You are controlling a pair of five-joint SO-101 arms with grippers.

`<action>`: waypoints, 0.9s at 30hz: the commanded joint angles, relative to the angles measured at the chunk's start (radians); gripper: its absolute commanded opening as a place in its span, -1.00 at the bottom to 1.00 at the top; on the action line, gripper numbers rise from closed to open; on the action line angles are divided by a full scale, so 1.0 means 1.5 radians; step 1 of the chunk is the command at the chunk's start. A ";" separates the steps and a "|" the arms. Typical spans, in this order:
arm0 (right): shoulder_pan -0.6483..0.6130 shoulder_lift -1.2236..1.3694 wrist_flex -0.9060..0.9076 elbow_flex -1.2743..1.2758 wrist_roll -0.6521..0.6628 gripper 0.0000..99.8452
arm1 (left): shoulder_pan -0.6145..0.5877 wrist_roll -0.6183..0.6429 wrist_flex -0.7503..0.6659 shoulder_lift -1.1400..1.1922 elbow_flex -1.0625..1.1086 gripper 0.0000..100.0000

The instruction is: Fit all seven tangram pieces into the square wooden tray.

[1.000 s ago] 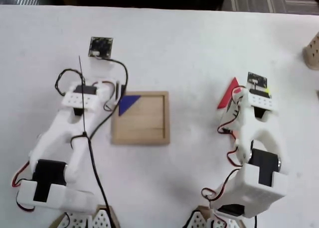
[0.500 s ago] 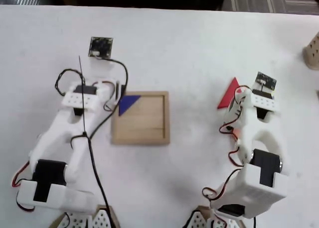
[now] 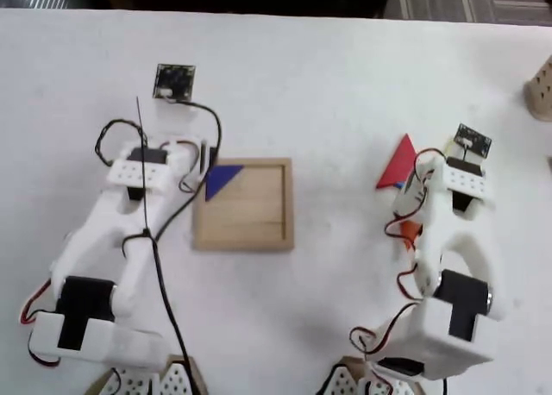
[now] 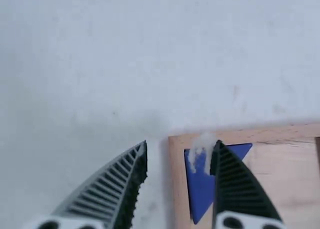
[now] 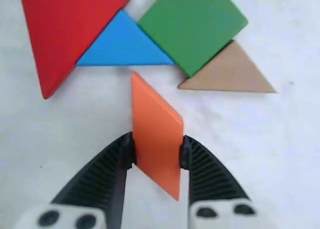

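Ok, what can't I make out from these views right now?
High view: right arm hides the green square and tan triangle.
Left wrist view: picture edge cuts off the tray; a finger covers part of the dark blue triangle.
Right wrist view: cannot tell whether the orange parallelogram is lifted.

The bench (image 3: 328, 84) is white, the wooden tray (image 3: 250, 214) pale tan with a dark-blue triangle (image 4: 200, 189), and the other pieces are a red triangle (image 5: 65, 29), light-blue triangle (image 5: 122, 46), green square (image 5: 192, 24), tan triangle (image 5: 227, 74) and orange parallelogram (image 5: 156, 124).

Pale wooden tray (image 3: 250, 216), matt orange piece (image 5: 156, 134)
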 commanded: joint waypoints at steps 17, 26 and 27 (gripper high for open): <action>-0.166 -0.216 -0.036 0.108 0.212 -0.95 | -0.005 0.000 -0.003 -0.004 -0.020 -0.57; -0.386 -0.206 0.017 0.033 0.307 -0.95 | -0.090 0.076 0.001 -0.004 -0.049 -0.57; -0.405 -0.205 0.017 0.021 0.309 -0.95 | -0.096 0.084 0.001 -0.004 -0.052 -0.57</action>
